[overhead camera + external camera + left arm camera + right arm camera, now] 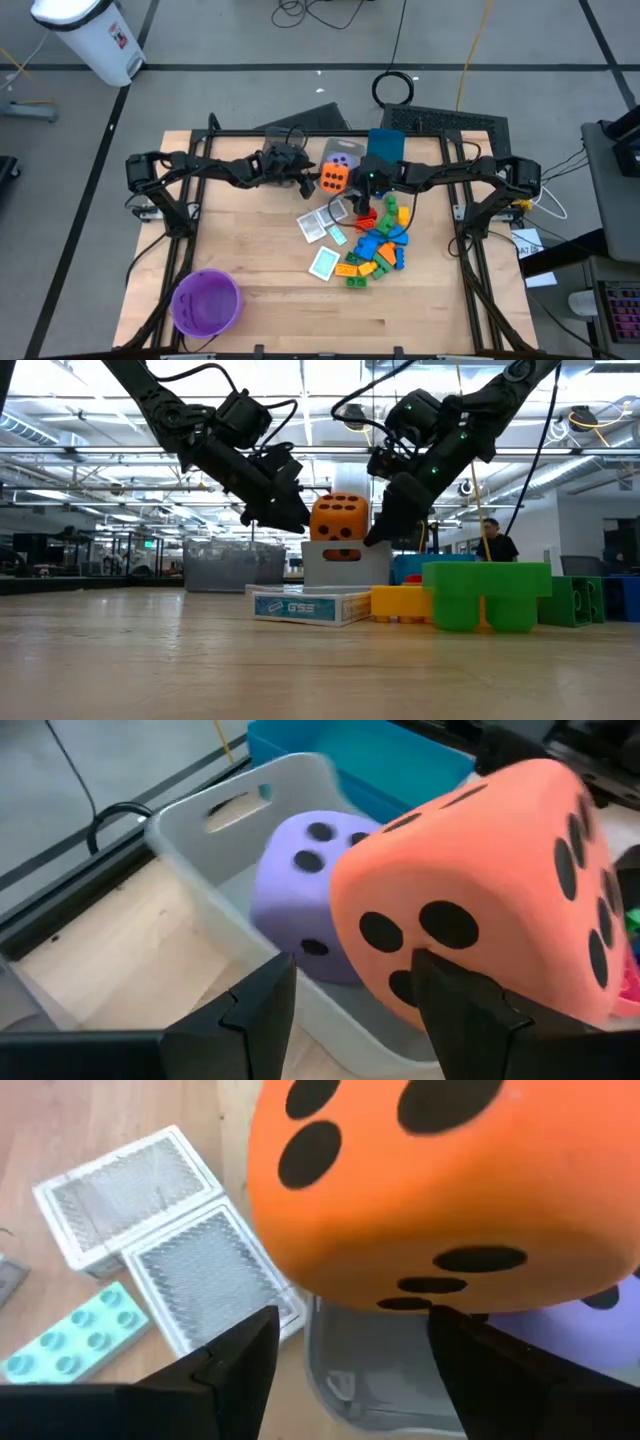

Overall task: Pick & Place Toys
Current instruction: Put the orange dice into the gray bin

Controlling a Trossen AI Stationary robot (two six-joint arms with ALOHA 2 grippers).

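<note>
High view: we log the orange die [335, 178] at the near edge of the grey bin [325, 152], between the left gripper [306, 181] and the right gripper [358, 188]. The purple die [343, 158] is inside the bin, and cards [318, 226] and bricks [380, 248] lie on the table. Low view: the orange die [338, 517] sits at the bin's top, with a gripper tip close on each side. Wrist views: the left fingers [265, 1015] stand spread with nothing between them and the orange die just past one, while that die fills the space ahead of the right gripper and we cannot tell whether it pinches it.
</note>
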